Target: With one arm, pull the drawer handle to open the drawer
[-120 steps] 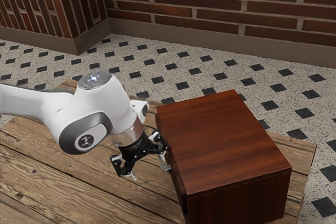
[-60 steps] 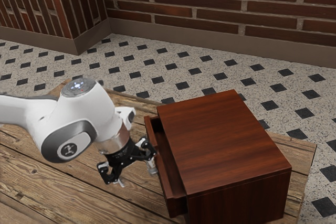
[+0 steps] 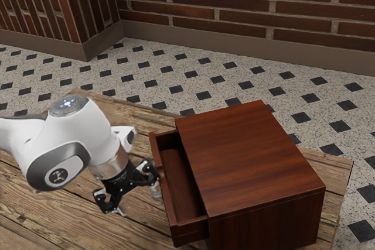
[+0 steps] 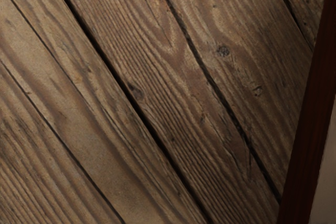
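Brick walls and a pale floor with small black diamonds lie behind a rough plank counter. On it, the white arm reaches in from the exterior view's left, and its black claw hangs low over the planks. Just beside the claw, toward the exterior view's right, is the front of the drawer. The drawer stands well out of the dark wooden cabinet, with its bare inside in view. The handle cannot be made out, and I cannot tell whether the claw is spread or pinching it. From the wrist, the counter's boards run slantwise under the claw, with a dark red-brown wooden edge close alongside.
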Robot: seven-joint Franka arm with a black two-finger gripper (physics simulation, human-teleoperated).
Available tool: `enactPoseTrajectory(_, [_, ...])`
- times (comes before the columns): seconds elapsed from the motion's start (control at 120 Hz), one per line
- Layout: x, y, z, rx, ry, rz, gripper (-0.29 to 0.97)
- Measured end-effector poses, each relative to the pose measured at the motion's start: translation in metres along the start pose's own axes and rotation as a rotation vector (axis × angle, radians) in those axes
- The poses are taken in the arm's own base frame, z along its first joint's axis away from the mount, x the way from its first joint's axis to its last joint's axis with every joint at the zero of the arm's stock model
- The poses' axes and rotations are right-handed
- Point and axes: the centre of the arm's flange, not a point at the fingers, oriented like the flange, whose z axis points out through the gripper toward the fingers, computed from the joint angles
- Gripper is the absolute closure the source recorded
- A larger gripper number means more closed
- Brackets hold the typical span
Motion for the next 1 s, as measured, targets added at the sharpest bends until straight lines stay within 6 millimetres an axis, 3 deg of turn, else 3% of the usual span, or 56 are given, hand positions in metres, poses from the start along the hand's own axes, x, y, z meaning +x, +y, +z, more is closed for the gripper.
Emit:
enactPoseTrajectory(0.6, [0.0, -0.037, -0.016, -0.047, -0.008, -0.017, 0.02])
enactPoseTrajectory(1.0, [0.021, -0.047, -0.022, -0.055, -0.012, -0.008, 0.02])
